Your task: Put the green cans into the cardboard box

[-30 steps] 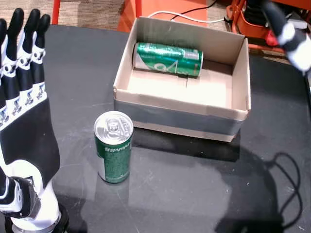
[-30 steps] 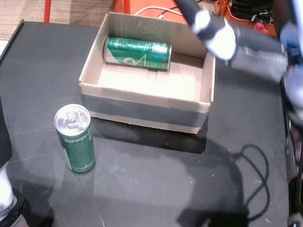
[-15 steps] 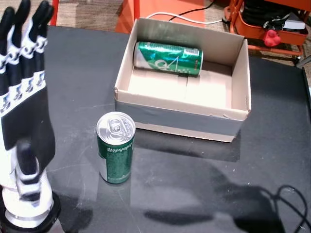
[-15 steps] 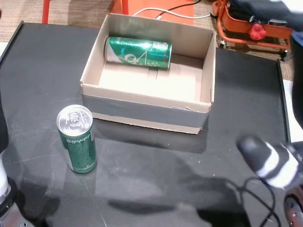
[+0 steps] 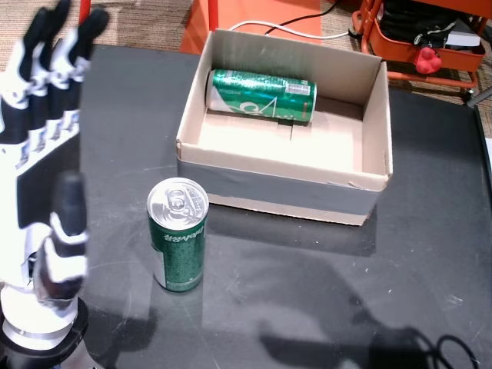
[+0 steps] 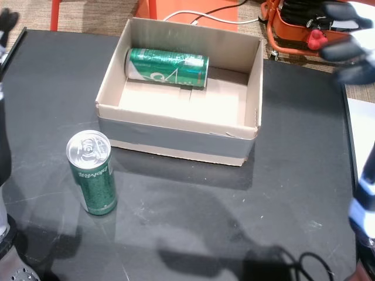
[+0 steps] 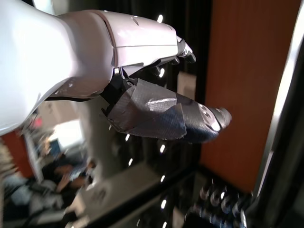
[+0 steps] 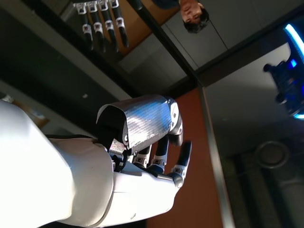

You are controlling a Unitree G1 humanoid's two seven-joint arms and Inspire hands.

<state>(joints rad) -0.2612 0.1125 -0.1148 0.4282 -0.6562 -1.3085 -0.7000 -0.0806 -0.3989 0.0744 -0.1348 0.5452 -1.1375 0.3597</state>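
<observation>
One green can (image 5: 178, 235) (image 6: 92, 173) stands upright on the black table, just in front of the cardboard box's (image 5: 278, 189) (image 6: 176, 138) left front corner. A second green can (image 5: 261, 94) (image 6: 168, 60) lies on its side inside the box against the far wall. My left hand (image 5: 46, 157) is raised to the left of the upright can, open, fingers straight, thumb showing, not touching it. My right hand (image 6: 350, 47) is a blur at the right edge, away from the box. The wrist views show the left hand (image 7: 161, 114) and the right hand (image 8: 152, 142) holding nothing.
An orange cart (image 5: 430, 38) with a red knob and a white cable (image 5: 284, 29) lie beyond the table's far edge. A cable's shadow falls on the table at the front right. Bare table shows in front of the box.
My right hand has drawn away from above the box's right side and out toward the right edge. My left hand has shifted a little, and its thumb is now higher. The cans have not moved.
</observation>
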